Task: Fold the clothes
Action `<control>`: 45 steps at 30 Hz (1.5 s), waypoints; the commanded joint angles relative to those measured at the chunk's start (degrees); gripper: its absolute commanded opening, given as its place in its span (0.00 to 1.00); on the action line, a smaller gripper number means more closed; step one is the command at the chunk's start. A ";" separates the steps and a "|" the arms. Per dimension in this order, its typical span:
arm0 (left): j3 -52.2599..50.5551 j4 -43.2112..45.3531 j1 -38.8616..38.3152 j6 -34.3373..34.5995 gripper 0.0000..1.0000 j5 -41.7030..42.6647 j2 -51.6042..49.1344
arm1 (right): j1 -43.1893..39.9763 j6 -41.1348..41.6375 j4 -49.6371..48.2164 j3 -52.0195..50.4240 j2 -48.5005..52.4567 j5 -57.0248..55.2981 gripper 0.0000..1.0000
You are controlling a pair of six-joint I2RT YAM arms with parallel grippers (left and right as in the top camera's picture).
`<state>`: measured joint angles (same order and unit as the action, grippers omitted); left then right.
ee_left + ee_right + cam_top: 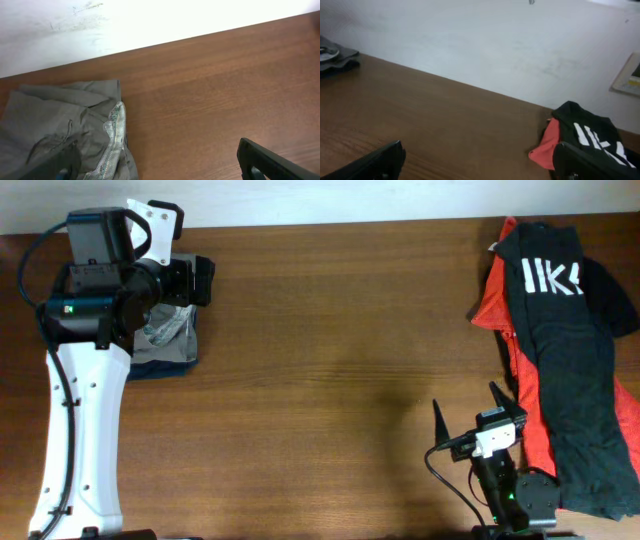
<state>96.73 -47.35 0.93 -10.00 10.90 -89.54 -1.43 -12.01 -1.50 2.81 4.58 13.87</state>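
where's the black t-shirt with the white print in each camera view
overhead: black T-shirt at far right, lying over the red garment.
left wrist: not in it.
right wrist: black T-shirt at bottom right, red garment showing at its left.
shared landmark: the red garment under it.

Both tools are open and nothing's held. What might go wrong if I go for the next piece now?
1. The T-shirt lies on the red garment, so the open right tool may pinch both layers at once.
2. The grey trousers sit right by the open left tool, on a navy garment; a careless move there might snag and rumple them.
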 commanded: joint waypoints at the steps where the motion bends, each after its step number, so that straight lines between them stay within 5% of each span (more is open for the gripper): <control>1: 0.04 0.11 -0.09 0.70 0.99 0.22 1.05 | -0.52 0.44 1.66 -2.49 -4.00 1.60 0.99; 40: -0.52 -0.76 -0.04 0.68 0.99 -3.85 3.30 | -0.52 0.42 5.14 -2.49 -4.22 -4.22 0.99; 45: -10.19 7.78 -0.13 0.72 0.99 -2.67 10.62 | -0.52 0.42 5.14 -2.49 -4.22 -4.20 0.99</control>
<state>92.62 -43.83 0.91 -10.00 8.01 -85.38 -1.43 -12.01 3.20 0.60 0.80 10.39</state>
